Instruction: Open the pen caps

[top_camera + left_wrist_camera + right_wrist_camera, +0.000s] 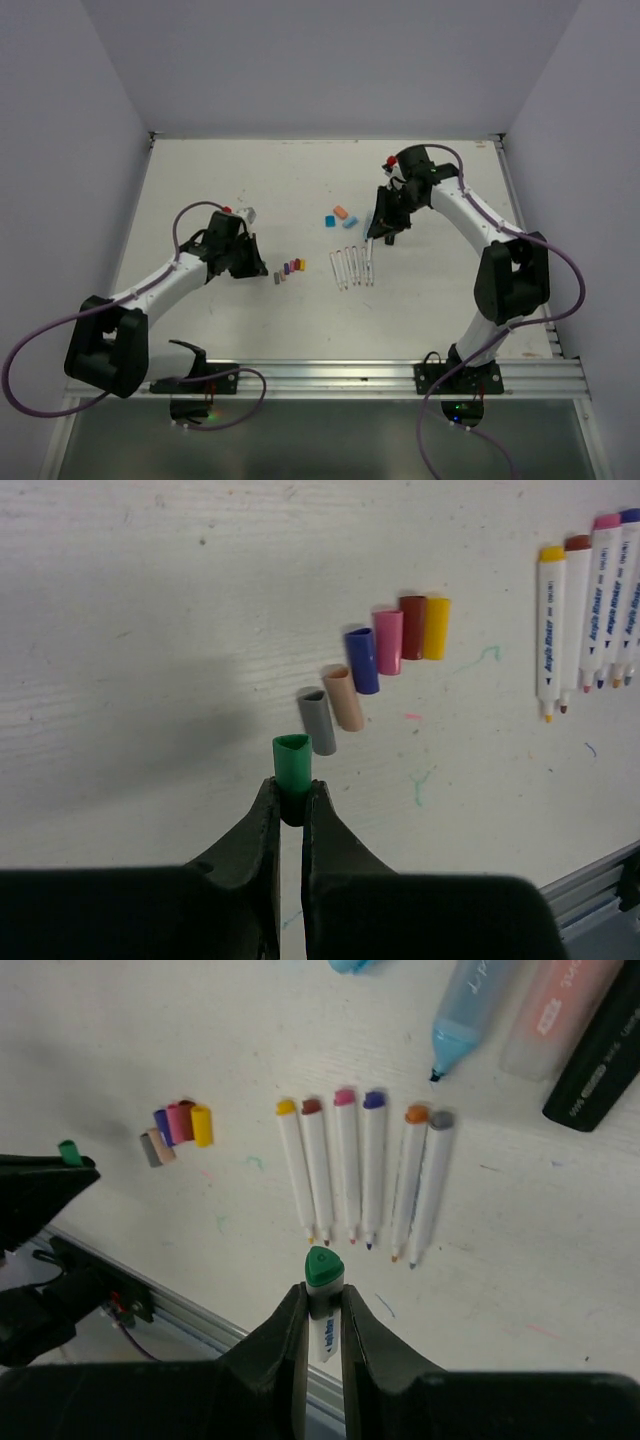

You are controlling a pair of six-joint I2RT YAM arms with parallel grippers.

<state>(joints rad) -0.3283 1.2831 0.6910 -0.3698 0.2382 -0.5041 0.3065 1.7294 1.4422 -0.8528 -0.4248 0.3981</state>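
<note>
My left gripper (291, 805) pinches the small green plastic pen cap (292, 760) at its tips, beside the grey plastic cap (318, 720); my right gripper (323, 1310) clamps a green-ended white pen (323, 1272).

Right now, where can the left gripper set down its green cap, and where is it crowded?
Bare: the table left of the grey cap, at the row's end, and the strip between the yellow cap and the white pens. Crowded: the highlighters beyond the pens.

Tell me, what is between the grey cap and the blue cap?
A peach cap sits between the grey cap and the blue cap. The left wrist view shows it best.
</note>
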